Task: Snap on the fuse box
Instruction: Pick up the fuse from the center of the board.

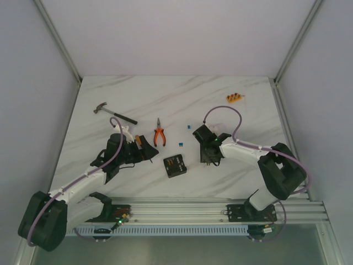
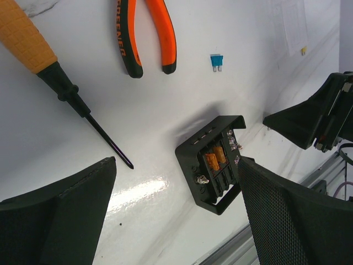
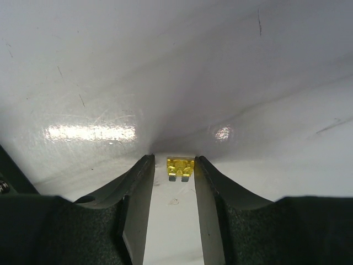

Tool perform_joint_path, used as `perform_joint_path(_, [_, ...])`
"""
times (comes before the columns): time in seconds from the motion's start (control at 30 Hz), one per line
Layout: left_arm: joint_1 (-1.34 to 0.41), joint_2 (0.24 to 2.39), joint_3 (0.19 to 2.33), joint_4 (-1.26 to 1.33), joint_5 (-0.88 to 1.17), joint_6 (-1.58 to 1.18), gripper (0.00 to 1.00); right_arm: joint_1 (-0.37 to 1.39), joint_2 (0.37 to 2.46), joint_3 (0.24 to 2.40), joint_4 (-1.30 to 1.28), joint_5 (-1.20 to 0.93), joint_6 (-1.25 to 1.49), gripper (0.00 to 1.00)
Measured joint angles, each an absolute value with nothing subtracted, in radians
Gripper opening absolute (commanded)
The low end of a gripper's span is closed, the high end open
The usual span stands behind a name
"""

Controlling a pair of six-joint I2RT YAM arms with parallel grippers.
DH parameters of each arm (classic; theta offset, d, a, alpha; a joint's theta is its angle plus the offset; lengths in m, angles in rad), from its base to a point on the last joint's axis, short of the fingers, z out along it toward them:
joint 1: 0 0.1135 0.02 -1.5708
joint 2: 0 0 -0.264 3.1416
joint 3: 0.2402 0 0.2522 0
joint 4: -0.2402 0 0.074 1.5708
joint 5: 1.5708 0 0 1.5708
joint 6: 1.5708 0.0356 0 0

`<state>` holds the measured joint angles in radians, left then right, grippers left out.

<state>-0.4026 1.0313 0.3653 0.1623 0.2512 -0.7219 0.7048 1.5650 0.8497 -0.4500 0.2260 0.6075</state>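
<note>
The fuse box is a small black square box lying open-side up on the white table between the two arms. The left wrist view shows orange fuses and a metal stud inside the fuse box. My left gripper hovers wide open to its left, with the box near the right finger. My right gripper is down at the table to the box's right. A small yellow fuse lies between its fingertips, against the right finger with a gap on the left.
Orange-handled pliers and a screwdriver lie by the left gripper. A hammer sits at the far left. A loose blue fuse lies beyond the box, and an orange strip of fuses at the back right.
</note>
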Motion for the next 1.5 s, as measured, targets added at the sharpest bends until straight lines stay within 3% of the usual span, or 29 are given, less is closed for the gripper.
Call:
perform_joint_path(0.37, [-0.403,1.031,0.365,0.162,0.254,-0.722,1.0,0.705,1.571,0.855,-0.457,0.229,0.617,0.4])
perform_joint_path(0.87, [-0.403,1.032,0.366,0.162,0.262,-0.722,1.0,0.705,1.579,0.865,-0.464,0.226,0.609,0.27])
perform_joint_path(1.2, [-0.406,1.032,0.369,0.161,0.27,-0.725,1.0,0.705,1.579,0.869,-0.465,0.218,0.605,0.39])
perform_joint_path(1.5, [-0.406,1.032,0.369,0.16,0.27,-0.725,1.0,0.705,1.58,0.872,-0.472,0.186,0.551,0.41])
